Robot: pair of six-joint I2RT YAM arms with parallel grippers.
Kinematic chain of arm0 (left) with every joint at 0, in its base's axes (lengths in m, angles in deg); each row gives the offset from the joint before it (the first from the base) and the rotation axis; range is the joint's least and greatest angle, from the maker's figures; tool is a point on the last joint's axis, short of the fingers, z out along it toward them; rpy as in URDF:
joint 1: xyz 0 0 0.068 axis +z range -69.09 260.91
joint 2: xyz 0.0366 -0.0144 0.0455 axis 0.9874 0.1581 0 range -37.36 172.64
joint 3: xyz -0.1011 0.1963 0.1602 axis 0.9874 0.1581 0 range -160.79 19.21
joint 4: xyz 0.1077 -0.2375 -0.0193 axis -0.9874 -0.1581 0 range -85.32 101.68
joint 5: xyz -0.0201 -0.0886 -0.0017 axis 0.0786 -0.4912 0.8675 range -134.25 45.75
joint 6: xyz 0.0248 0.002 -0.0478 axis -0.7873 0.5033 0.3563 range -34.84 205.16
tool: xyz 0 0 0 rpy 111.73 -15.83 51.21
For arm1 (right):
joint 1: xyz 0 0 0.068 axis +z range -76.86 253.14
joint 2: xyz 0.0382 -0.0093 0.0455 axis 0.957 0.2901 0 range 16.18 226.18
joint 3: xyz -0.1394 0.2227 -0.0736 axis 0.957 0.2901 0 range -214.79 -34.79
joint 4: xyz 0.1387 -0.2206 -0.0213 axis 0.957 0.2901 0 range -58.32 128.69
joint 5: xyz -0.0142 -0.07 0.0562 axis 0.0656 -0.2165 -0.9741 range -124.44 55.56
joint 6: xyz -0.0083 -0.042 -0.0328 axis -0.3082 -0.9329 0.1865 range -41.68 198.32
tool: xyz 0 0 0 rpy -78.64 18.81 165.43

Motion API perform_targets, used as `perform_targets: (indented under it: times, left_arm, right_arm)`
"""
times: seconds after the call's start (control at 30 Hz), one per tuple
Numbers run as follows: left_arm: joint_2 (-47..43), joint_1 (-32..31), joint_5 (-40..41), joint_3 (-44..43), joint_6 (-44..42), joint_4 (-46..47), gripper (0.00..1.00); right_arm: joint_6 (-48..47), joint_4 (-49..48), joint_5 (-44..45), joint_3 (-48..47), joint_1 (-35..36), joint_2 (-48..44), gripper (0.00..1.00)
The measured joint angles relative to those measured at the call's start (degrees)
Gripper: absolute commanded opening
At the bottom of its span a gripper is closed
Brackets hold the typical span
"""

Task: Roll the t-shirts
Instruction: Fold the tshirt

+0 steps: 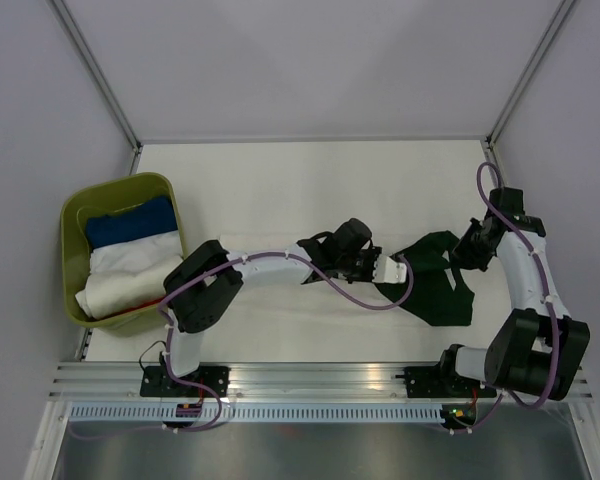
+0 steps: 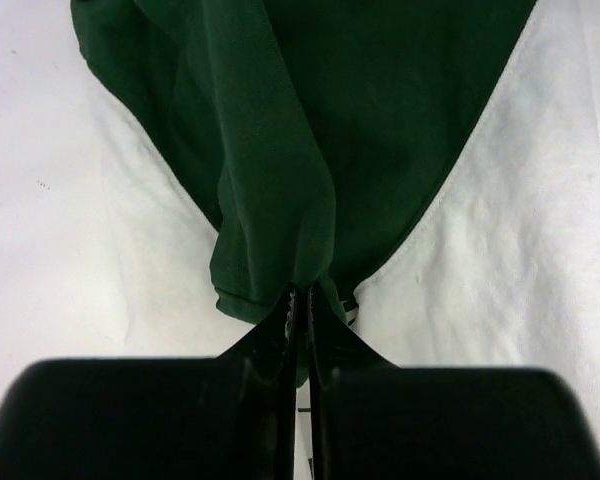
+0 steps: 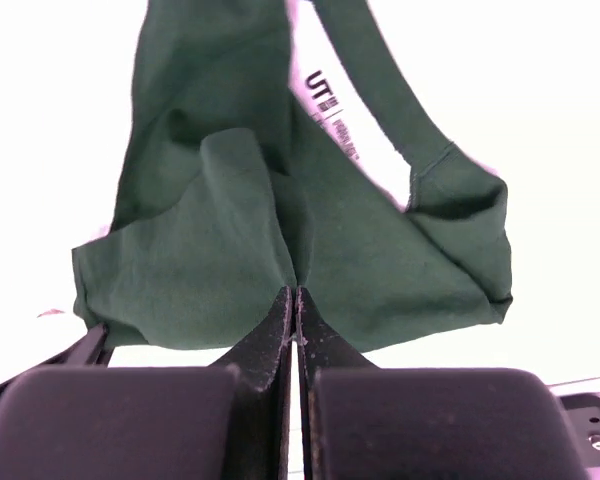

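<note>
Both left gripper [image 2: 302,300] and right gripper [image 3: 293,295] are clenching the green t-shirt [image 1: 435,285], lying crumpled on the table [image 1: 280,180] between them. Judged best: drawing the edges apart evenly, flattening cloth before rolling.

Bright, even overhead light; soft shadows. Right wrist view overexposed, blown white. Blurred housing on left end effector [image 2: 302,305].

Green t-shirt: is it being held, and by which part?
Yes: left end effector and right end effector each pinch a bunched fold of the green t-shirt.
</note>
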Motion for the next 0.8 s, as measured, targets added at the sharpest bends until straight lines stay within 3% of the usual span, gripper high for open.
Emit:
perform_targets:
  times: [0.23,0.5,0.8]
  left_arm:
    - [0.0,1.3,-0.7,-1.0,1.3,-3.0,0.02]
    - [0.0,1.4,-2.9,-0.9,1.3,-5.0,0.02]
    - [0.0,1.4,-5.4,0.8,1.1,-6.5,0.02]
  right_arm:
    - [1.3,4.6,0.2,-0.3,1.7,-5.7,0.01]
    - [5.5,9.0,0.8,8.4,1.7,-16.5,0.00]
    - [8.2,9.4,1.9,14.4,1.7,-19.6,0.00]
